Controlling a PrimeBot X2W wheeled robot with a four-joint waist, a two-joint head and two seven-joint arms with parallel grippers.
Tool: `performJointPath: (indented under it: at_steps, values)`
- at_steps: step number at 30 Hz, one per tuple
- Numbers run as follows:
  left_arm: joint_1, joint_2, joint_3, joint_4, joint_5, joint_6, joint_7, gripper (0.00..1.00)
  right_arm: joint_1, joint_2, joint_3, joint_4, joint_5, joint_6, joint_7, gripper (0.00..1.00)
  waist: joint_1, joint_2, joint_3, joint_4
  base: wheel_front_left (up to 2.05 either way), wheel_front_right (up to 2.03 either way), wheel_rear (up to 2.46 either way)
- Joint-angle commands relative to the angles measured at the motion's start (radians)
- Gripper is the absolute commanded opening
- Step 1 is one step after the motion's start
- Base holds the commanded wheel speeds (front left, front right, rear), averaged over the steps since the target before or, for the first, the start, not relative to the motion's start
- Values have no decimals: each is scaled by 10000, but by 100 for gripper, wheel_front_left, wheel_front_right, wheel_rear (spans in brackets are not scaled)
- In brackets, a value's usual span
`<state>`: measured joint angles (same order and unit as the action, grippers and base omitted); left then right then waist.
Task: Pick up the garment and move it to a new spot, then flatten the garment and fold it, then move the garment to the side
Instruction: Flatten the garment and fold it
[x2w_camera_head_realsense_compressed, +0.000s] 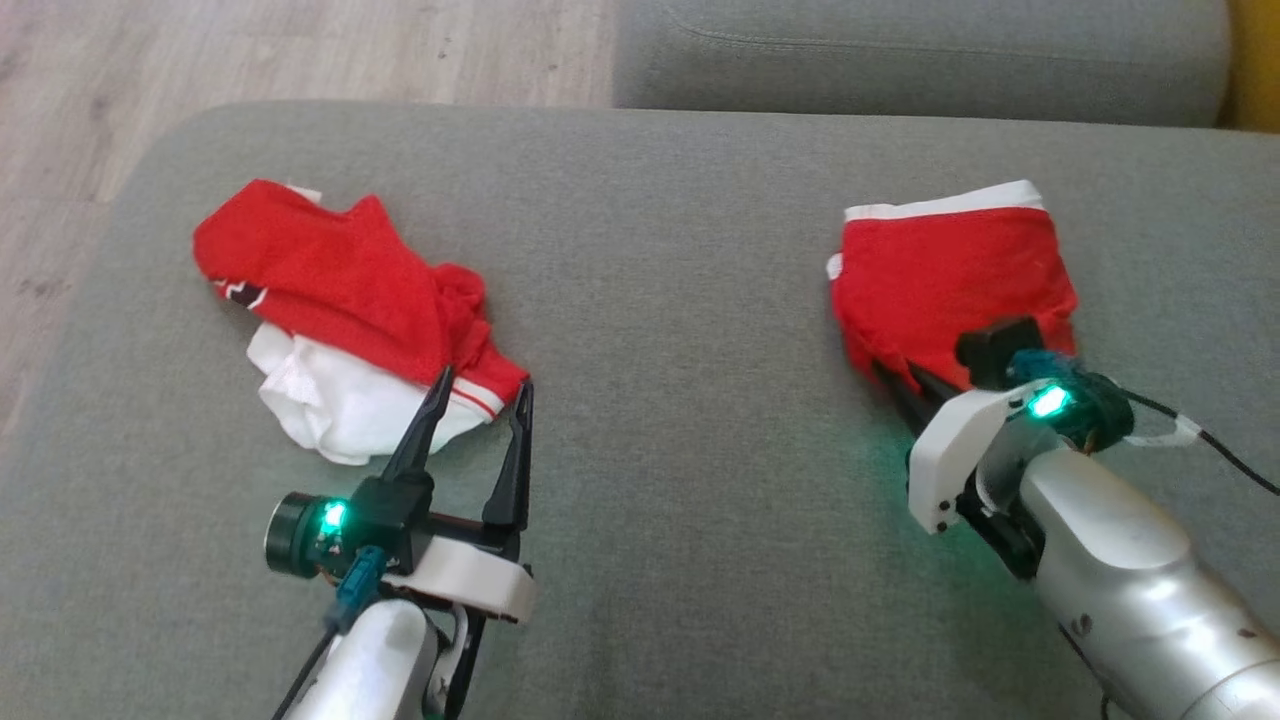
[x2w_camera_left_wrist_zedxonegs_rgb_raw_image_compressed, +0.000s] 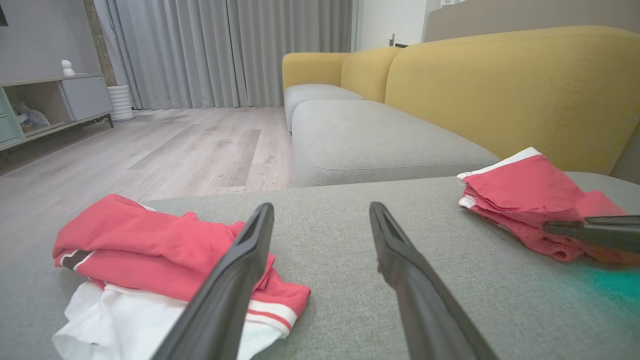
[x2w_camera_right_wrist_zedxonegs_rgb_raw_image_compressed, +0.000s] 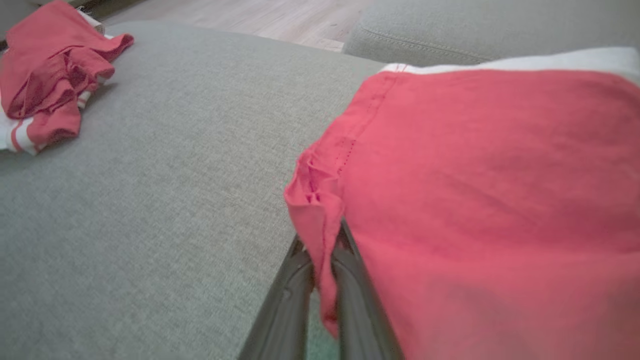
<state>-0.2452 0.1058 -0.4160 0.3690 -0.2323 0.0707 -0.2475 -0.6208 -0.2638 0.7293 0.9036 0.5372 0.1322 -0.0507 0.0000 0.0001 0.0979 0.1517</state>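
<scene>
Garment (x2w_camera_head_realsense_compressed: 950, 275), folded red, sits at the head view's right on the grey cushion (x2w_camera_head_realsense_compressed: 650, 300), near corner pinched by the right gripper (x2w_camera_right_wrist_zedxonegs_rgb_raw_image_compressed: 322, 255), probably for sliding aside; left gripper (x2w_camera_head_realsense_compressed: 484, 380) gapes wide at a crumpled red-and-white heap (x2w_camera_head_realsense_compressed: 340, 310)

A home living room: yellow sofa (x2w_camera_left_wrist_zedxonegs_rgb_raw_image_compressed: 500, 85), grey curtains (x2w_camera_left_wrist_zedxonegs_rgb_raw_image_compressed: 225, 50), wood floor (x2w_camera_left_wrist_zedxonegs_rgb_raw_image_compressed: 165, 150), sideboard (x2w_camera_left_wrist_zedxonegs_rgb_raw_image_compressed: 55, 105)

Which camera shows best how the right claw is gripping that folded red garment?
The right wrist view: the edge of the folded red garment sits pinched in the shut right gripper. The head view shows that gripper at the garment's near edge, fingers partly hidden. The left wrist view catches its dark fingers side-on.
</scene>
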Motion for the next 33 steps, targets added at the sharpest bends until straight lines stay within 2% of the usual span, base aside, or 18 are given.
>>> performJointPath:
  at_steps: [1, 6, 13, 18, 21, 24, 28, 33]
  values:
    - [-281, 160, 297, -349, -77, 59, 9, 100, -156, -80, 250, -214, 340, -15, -23, 100, 0, -1, 14, -159, 0, 0, 0]
    - [-391, 223, 308, -404, -109, 79, 7, 100, -643, -314, 322, -634, 1256, -15, -540, 100, 0, -1, 39, -640, 0, 0, 0]
    - [-610, 228, 524, -533, -232, 198, -61, 100, -905, -997, -650, -1142, 2000, -15, -1586, 100, 0, -1, -163, -1404, 0, 0, 0]
    - [-622, 179, 667, -630, -313, 264, -104, 100, -718, -1322, -1656, -1372, 1571, -15, -1996, 100, 0, -1, -295, -1779, 0, 0, 0]
    - [-562, 142, 747, -699, -340, 291, -125, 100, -323, -1335, -2750, -1641, 862, -15, -2092, 100, 0, -1, -382, -2002, 0, 0, 0]
    - [-421, 102, 825, -751, -339, 329, -136, 100, 424, -1000, -4243, -2289, -170, -15, -2104, 100, 0, -1, -450, -2178, 0, 0, 0]
    - [-145, 22, 956, -887, -299, 329, -140, 100, 1809, -84, -6016, -3402, -1651, -15, -2107, 100, 0, -1, -485, -2274, 0, 0, 0]
    - [58, -44, 1089, -975, -176, 242, -141, 100, 2820, 868, -6987, -4457, -3051, -15, -1998, 100, 0, -1, -323, -2251, 0, 0, 0]
